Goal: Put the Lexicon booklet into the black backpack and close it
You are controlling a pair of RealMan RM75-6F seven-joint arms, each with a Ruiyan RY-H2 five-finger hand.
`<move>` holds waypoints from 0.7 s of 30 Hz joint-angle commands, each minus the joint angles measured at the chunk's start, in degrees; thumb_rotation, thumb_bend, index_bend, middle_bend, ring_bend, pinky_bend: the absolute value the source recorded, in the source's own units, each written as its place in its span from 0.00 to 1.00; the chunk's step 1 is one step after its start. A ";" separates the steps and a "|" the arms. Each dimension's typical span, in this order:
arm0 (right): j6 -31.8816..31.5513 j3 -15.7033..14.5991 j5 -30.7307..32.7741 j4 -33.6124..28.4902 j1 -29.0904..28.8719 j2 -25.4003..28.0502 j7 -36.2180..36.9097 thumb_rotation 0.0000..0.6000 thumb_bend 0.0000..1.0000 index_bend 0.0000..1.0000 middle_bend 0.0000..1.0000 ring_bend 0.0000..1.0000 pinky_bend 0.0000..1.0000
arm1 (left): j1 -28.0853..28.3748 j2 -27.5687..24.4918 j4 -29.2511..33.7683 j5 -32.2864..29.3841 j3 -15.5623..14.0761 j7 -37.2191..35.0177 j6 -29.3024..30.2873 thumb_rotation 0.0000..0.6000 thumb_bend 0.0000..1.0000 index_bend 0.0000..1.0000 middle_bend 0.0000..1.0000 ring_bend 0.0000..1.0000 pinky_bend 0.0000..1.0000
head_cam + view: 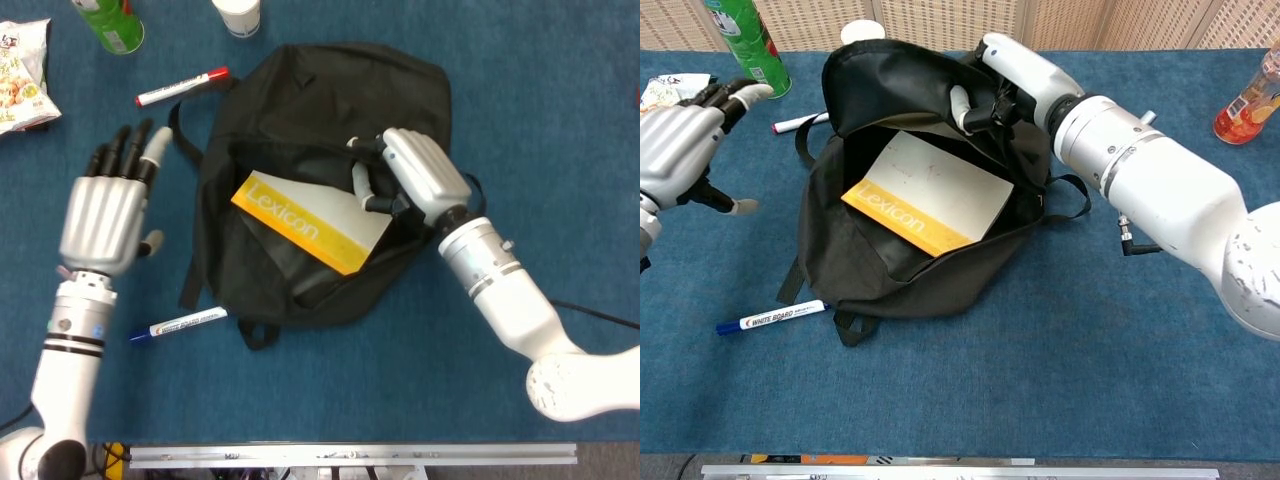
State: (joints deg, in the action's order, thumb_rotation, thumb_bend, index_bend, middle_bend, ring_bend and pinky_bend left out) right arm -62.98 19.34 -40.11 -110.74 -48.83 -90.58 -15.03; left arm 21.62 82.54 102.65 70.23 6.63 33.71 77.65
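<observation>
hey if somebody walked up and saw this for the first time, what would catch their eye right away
Probably the black backpack lying open in the middle of the blue table, with the yellow and white Lexicon booklet showing in its mouth. The right hand grips the bag's opening at its right edge, while the left hand hangs over the table to the bag's left, fingers spread and holding nothing.

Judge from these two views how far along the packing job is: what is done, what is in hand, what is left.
Done: the Lexicon booklet lies inside the open black backpack.
In hand: the right hand holds the bag's opening at its upper right edge; the left hand is off the bag, open above the table, holding nothing.
Left: the opening gapes and the booklet shows, so the backpack is not yet closed.
</observation>
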 commanded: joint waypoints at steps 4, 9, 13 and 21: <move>4.14 -2.37 1.30 1.05 -1.78 -0.27 -1.70 1.00 0.13 0.37 0.32 0.24 0.46 | -1.17 -3.50 0.63 -0.78 1.29 -3.23 0.97 1.00 0.03 0.00 0.00 0.00 0.16; 4.61 -2.85 1.55 1.54 -2.33 -0.30 -2.14 1.00 0.00 0.14 0.21 0.15 0.34 | -1.61 -6.11 0.74 -1.12 1.90 -4.82 1.12 1.00 0.03 0.00 0.00 0.00 0.16; 3.89 -2.62 0.31 0.25 -1.22 1.82 -1.04 1.00 0.00 0.10 0.21 0.15 0.33 | -1.72 -7.51 0.63 -0.89 1.97 -5.63 0.98 1.00 0.03 0.00 0.00 0.00 0.16; 1.11 -5.03 -5.43 -4.82 5.08 12.18 1.94 1.00 0.01 0.10 0.25 0.15 0.33 | -2.82 -9.81 0.12 1.30 1.20 -10.48 1.14 1.00 0.03 0.00 0.00 0.00 0.16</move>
State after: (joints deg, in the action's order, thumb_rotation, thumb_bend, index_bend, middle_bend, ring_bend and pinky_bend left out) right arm -60.55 15.56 -43.34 -113.86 -46.03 -81.30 -14.11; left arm 19.21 73.36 102.88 70.91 7.98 24.75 78.67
